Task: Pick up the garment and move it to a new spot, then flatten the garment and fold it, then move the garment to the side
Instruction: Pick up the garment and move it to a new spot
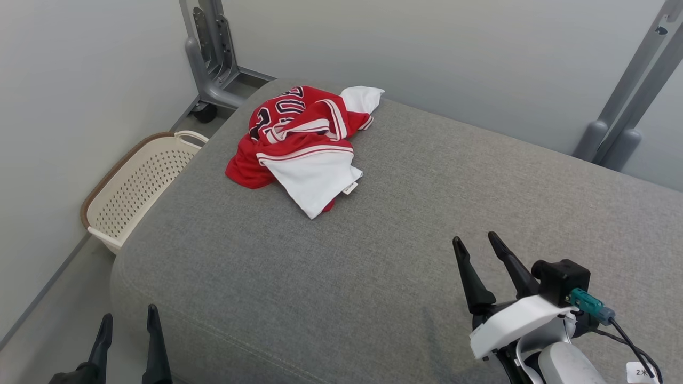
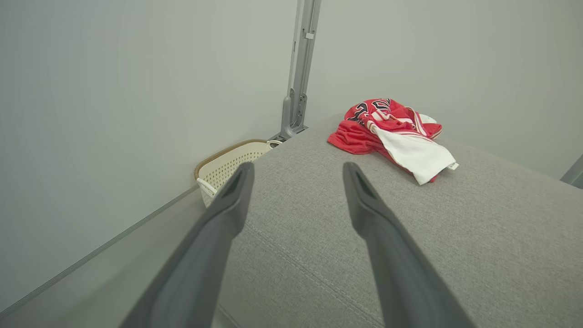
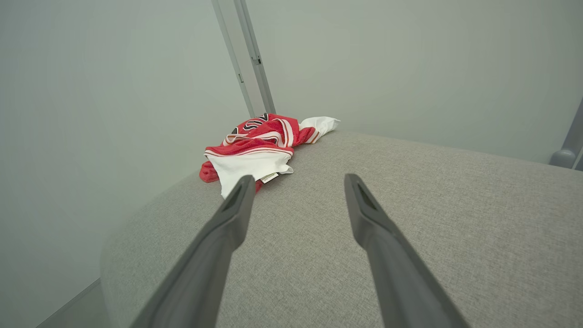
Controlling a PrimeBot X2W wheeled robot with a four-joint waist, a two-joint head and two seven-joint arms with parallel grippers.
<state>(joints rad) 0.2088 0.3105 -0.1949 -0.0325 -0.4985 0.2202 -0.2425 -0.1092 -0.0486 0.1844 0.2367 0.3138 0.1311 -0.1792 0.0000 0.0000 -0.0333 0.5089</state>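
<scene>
Garment (image 1: 299, 144) lies bunched at far end of grey cushion (image 1: 373, 256), not picked up yet. L hand (image 1: 129, 313) & R hand (image 1: 475, 238) both spread, empty, ready to grab.

smooth cloth garment (image 1: 299, 141) on matt woven grey cushion (image 1: 427, 224); perforated plastic basket (image 1: 136, 186).

L claw (image 1: 129, 312), R claw (image 1: 475, 238): both splayed

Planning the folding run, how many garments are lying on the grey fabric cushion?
1: a crumpled red and white jersey near the far left corner of the grey fabric cushion. A second piece could be bundled inside it.
</scene>
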